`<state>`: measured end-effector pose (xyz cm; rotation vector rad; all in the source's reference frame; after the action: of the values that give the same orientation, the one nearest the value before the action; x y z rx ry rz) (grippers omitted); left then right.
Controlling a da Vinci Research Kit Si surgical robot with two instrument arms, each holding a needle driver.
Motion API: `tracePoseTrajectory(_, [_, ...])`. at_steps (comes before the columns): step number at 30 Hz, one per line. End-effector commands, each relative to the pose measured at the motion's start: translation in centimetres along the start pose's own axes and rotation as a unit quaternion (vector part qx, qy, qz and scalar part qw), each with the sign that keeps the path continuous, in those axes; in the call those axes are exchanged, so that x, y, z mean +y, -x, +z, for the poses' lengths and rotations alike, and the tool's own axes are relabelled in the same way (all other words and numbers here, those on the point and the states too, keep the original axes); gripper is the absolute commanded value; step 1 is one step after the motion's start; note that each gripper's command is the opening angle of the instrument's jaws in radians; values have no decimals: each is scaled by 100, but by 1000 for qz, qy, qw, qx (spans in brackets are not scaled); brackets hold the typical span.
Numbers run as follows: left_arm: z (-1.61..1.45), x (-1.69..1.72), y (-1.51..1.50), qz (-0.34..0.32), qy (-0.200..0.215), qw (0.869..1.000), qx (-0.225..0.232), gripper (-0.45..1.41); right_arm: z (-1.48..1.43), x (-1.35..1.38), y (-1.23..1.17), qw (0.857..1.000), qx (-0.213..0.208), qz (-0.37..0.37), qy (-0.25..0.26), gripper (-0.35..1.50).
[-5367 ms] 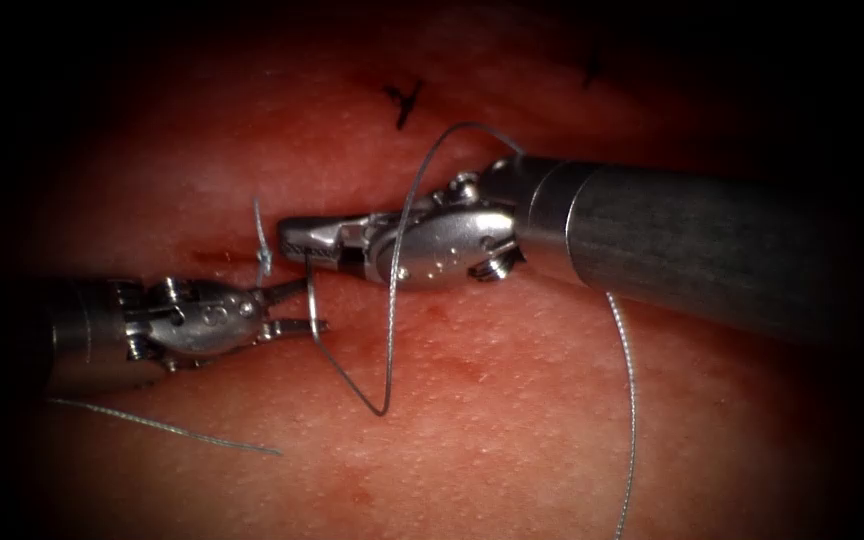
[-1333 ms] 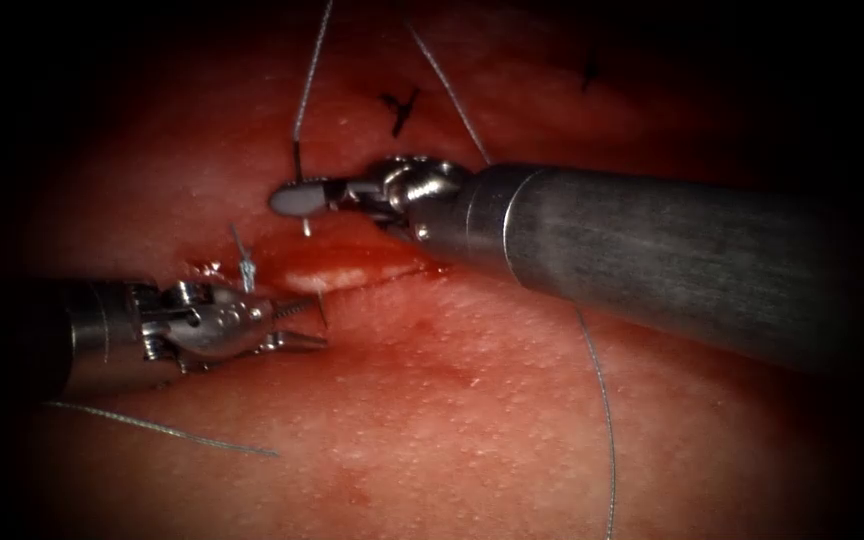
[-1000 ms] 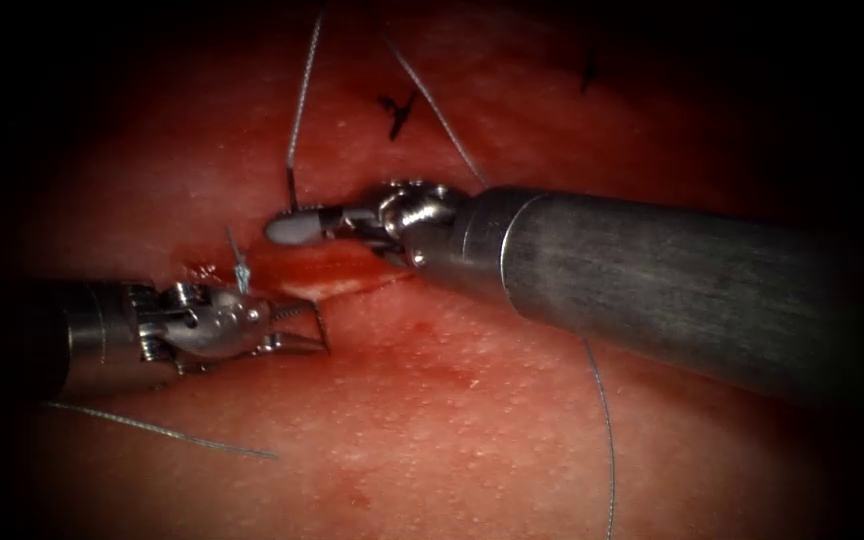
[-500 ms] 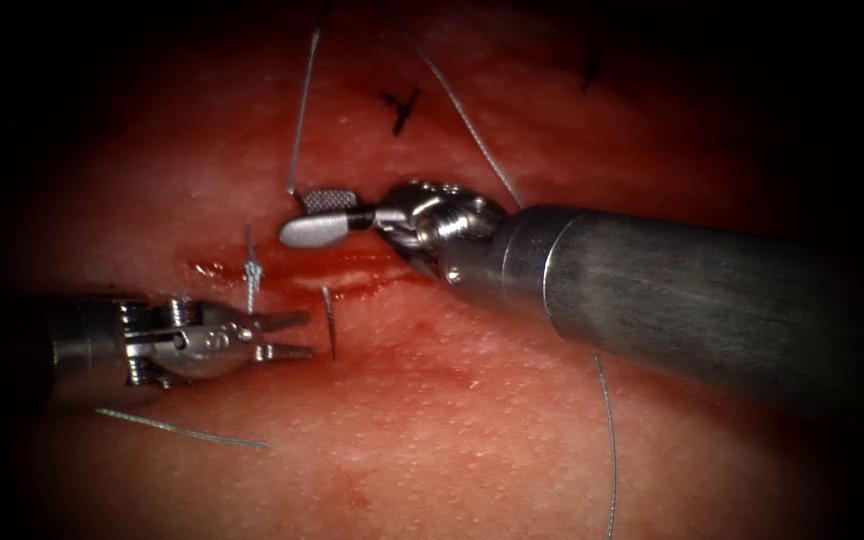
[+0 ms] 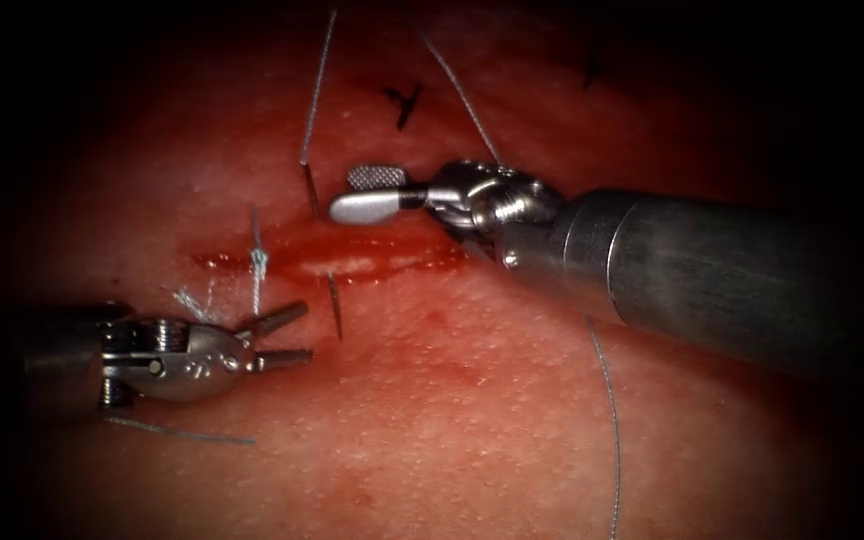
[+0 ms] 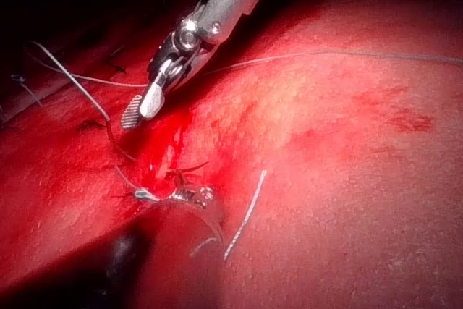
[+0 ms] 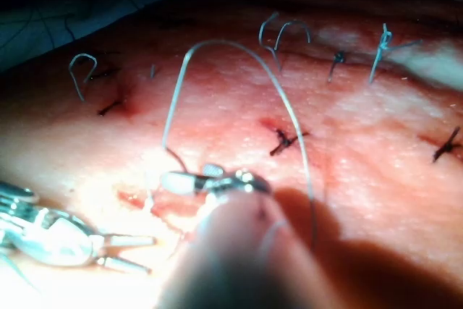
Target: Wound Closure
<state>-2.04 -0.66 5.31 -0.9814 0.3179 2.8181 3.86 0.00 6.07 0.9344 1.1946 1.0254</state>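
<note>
The tissue [image 5: 512, 420] is moist, pebbled pork belly, its outer reaches lost in shadow. Its cut [image 5: 352, 262] runs sideways as a slit pooled with glossy red fluid [image 5: 392, 245]. The right tool [image 5: 354, 192] reaches in on a thick grey shaft, its two flat jaws parted and holding nothing, poised above the cut. The left tool [image 5: 290, 338] lies low, jaws spread and empty. The curved needle [image 5: 334, 305] sits in the tissue across the cut: one dark end shows above at [image 5: 309, 190], the other below, the middle buried. Fine twisted thread [image 5: 317, 90] climbs from the upper end out of frame. A knotted stitch [image 5: 257, 262] stands on the cut to the needle's left
</note>
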Motion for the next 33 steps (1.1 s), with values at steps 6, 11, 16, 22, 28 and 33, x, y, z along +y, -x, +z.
tracePoseTrajectory(6, [24,-5,-14,34,-24,999,9,39,5,9,-8,1000,8,-9,-3,121])
tracePoseTrajectory(11, [33,-11,-13,65,-31,997,10,39,4,10,-8,1000,9,-15,-3,120])
tracePoseTrajectory(16, [41,-21,-3,78,-31,996,10,37,5,10,-8,1000,15,-21,-5,116])
tracePoseTrajectory(22, [50,-34,9,104,-37,994,13,36,7,10,-6,1000,16,-24,-4,115])
tracePoseTrajectory(28, [53,-36,8,112,-56,992,21,19,10,12,-5,1000,16,-26,-3,111])
tracePoseTrajectory(33, [46,-29,3,109,-68,991,25,-45,9,14,-4,1000,16,-27,-3,109])
